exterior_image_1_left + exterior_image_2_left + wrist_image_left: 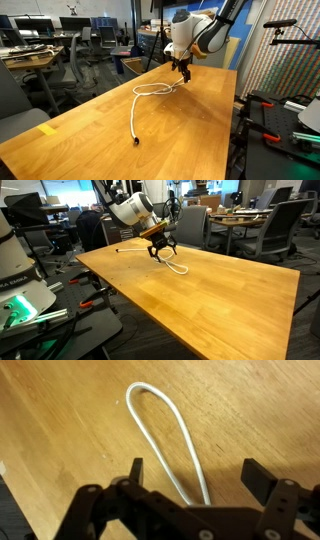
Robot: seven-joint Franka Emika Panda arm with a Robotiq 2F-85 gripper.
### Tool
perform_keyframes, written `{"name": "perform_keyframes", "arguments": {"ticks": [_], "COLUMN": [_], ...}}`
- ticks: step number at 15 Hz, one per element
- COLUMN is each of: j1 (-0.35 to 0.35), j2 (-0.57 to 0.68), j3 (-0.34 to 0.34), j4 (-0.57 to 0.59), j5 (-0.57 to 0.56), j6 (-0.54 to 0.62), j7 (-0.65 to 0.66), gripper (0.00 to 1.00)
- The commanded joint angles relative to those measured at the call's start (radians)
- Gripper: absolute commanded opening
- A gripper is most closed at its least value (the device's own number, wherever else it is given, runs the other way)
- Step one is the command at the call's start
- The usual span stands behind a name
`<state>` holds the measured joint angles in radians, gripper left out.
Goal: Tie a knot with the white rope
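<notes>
Poised over the table [200, 130] with gripper [184, 70] spread wide and empty, just above rope [133, 118] lying flat. From the wrist view: rope folded into a narrow loop, bend at 11 o'clock, both strands running back toward 6 o'clock between the jaws. In an exterior view, trailing from the loop toward 7 o'clock to a dark end. Likely step: grasping at the loop. Lower straight; centre on one strand, not both. Close low against the table so nothing slips out. Lift gently to avoid dragging the loop flat.
</notes>
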<state>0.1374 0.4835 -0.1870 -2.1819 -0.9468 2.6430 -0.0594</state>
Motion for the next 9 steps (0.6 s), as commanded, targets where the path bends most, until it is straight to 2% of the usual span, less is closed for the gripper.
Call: {"name": "perform_keyframes", "arguments": {"ticks": [1,5,9], "j1": [-0.072,-0.109,-0.110], "j2": [0.000,0.022,0.045], "j3": [0.069,0.101,0.110], "j4": [0.017,0.045,0.067], "j5": [0.037,0.115,0.194], "j6": [0.031,0.091,0.125], "j7": [0.028,0.065,0.050], "gripper": [1.00,1.00,0.90]}}
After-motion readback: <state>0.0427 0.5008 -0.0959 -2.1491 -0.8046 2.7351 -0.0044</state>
